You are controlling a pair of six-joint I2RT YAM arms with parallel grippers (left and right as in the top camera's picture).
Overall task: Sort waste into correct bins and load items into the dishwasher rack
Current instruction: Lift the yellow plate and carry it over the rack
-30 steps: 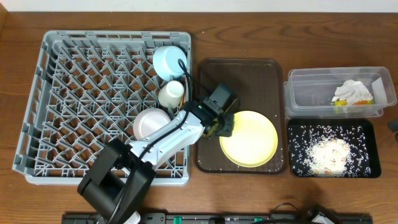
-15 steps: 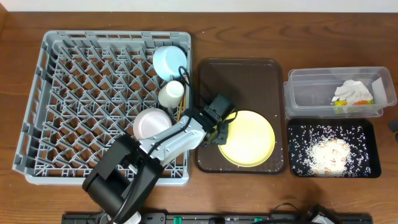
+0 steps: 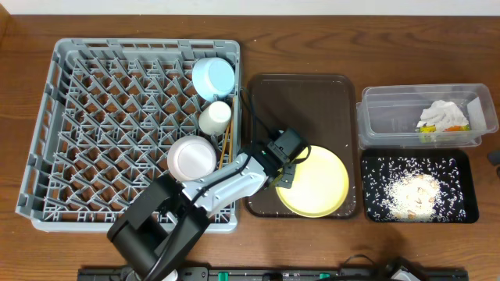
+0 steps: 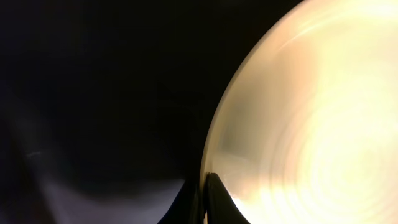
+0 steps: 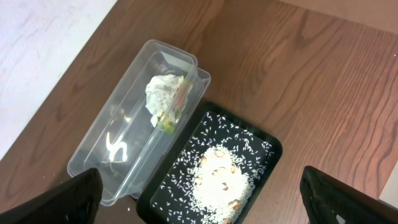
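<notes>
so our left gripper [image 3: 281, 173] is clamped on the left rim of the plate [image 3: 320, 183], which lies flat on the brown tray [image 3: 305, 101], since we judge an edge grip lets us stand it between the rack [image 3: 117, 125] pegs, while our right gripper [image 5: 199, 186] hangs open, empty.

**Dark Wood Counter, Pale Surround**

The counter [image 3: 47, 254] is dark reddish-brown wood. Its long grain runs side to side in the overhead view, where it fills nearly the whole frame. Along the counter's far edge lies a narrow pale strip [image 3: 312, 5]; whether that is wall or floor cannot be told. In the right wrist view a whitish, faintly mottled surface [image 5: 37, 50] lies beyond one edge of the counter, cut off from it by a straight line. The light is even and soft, leaving a dull sheen on the counter's wood.
</notes>
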